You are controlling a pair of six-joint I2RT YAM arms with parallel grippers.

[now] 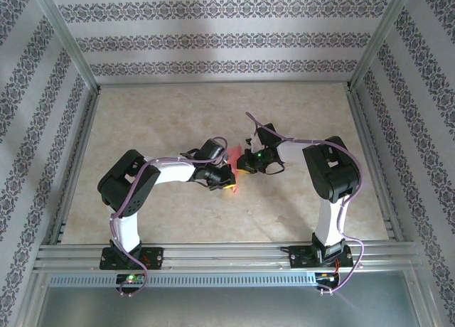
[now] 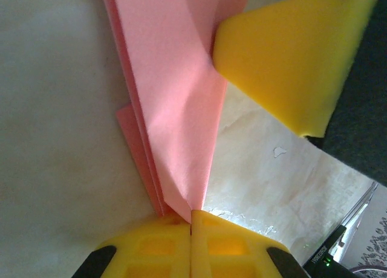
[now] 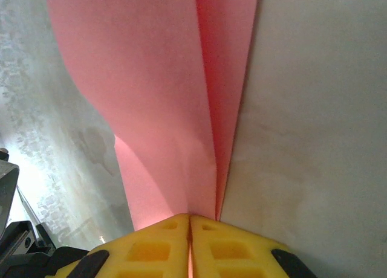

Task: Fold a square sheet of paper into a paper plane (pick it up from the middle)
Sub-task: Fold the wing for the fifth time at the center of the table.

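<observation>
Where my two grippers meet at mid-table, the paper plane (image 1: 236,156) sits between them. Its long axis runs roughly near to far, and it tapers toward the near end. It is matte salmon pink and plain, with stacked folded layers and one straight crease down the length. My left gripper (image 2: 191,220) is clenched on the narrow tip. My right gripper (image 3: 190,222) is clenched too, pinching the plane at the crease.

Paper (image 2: 175,109): plain salmon pink. Finger pads (image 3: 151,248): bright yellow. Table (image 1: 213,106): pale beige, marbled. Walls (image 1: 213,39): white, grey-violet floral bands. Arms (image 1: 128,185): black and white; cables (image 1: 284,136) lilac. Frame rails (image 1: 227,252): silver grey.
</observation>
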